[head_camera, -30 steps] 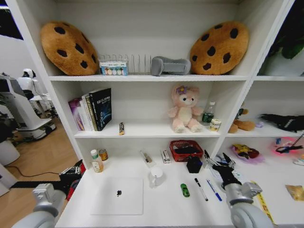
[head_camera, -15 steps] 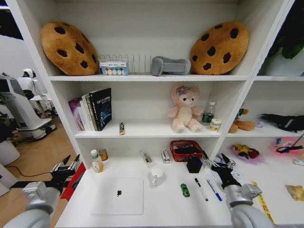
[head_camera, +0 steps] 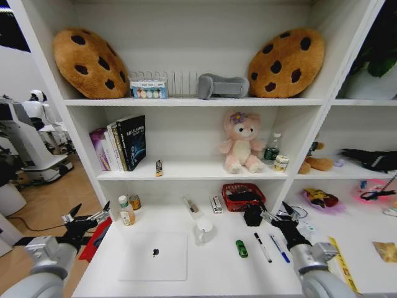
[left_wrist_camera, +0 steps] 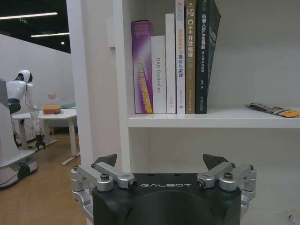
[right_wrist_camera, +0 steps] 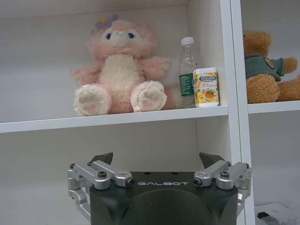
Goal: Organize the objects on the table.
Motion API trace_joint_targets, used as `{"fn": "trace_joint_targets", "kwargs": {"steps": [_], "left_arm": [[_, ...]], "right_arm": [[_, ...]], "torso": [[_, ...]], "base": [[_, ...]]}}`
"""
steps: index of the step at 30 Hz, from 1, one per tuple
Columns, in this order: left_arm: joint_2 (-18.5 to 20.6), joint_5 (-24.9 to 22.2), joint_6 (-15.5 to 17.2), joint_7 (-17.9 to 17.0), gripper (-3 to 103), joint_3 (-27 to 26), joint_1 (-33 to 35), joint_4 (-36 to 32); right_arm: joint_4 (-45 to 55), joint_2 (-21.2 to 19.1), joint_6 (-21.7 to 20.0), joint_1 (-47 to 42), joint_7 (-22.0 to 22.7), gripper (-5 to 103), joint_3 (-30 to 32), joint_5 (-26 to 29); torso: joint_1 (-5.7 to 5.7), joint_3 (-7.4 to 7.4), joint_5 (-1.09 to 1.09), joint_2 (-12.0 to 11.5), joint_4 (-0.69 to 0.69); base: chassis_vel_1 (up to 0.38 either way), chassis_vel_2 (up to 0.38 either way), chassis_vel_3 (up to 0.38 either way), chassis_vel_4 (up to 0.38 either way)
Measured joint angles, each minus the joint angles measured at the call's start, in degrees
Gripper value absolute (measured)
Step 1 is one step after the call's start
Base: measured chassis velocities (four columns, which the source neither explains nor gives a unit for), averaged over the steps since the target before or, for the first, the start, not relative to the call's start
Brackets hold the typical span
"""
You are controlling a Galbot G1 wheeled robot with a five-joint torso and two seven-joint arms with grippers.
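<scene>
On the white table [head_camera: 211, 273] lie a silver laptop [head_camera: 154, 256], a white mug [head_camera: 203, 231], a tiny green toy car [head_camera: 241, 248], a black marker [head_camera: 262, 246] and a blue pen [head_camera: 279, 248]. A black pen cup [head_camera: 252, 215] stands behind them. My right gripper [head_camera: 276, 212] hovers open just right of the pen cup, above the pens. Off the table's left edge my left gripper [head_camera: 90, 212] is open, near a white-capped bottle [head_camera: 126, 211]. In the wrist views the left gripper [left_wrist_camera: 161, 160] faces the books and the right gripper [right_wrist_camera: 157, 158] faces the pink plush; both hold nothing.
A red basket [head_camera: 243, 195] and a small can [head_camera: 134, 202] sit at the table's back. Shelves above hold books [head_camera: 121, 144], a pink plush [head_camera: 240, 143], a water bottle [head_camera: 272, 148] and cookie cushions [head_camera: 90, 62]. Upright shelf panels flank the table.
My left gripper has opened and moved up toward the table's left edge. The right gripper has shifted slightly left and back, closer to the pen cup.
</scene>
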Motion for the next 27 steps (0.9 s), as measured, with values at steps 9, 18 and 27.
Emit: {"fn": "trace_joint_targets", "kwargs": {"steps": [9,18,27], "left_arm": [[1.49,-0.45,0.10,0.02,100,0.47,-1.60,0.66],[1.22,-0.14,0.12,0.13,100,1.32,-2.08,0.97],[1.04,0.15,0.12,0.23,100,1.42,-1.80,0.93]], "right_arm": [[-0.73,2.28,0.10,-4.63,-1.70,100,-0.72,-3.21],[-6.15,2.48,1.63,-6.38,-5.93,100,-2.25,-5.43],[-11.61,3.68,4.83,-7.22,-7.09,100,-7.26,-11.50]], "torso": [[0.00,0.00,0.00,0.00,0.00],[-0.01,0.00,0.00,0.00,0.02],[-0.01,0.00,0.00,0.00,0.00]], "base": [[0.000,0.000,0.000,0.000],[0.000,0.000,0.000,0.000],[0.000,0.000,0.000,0.000]]}}
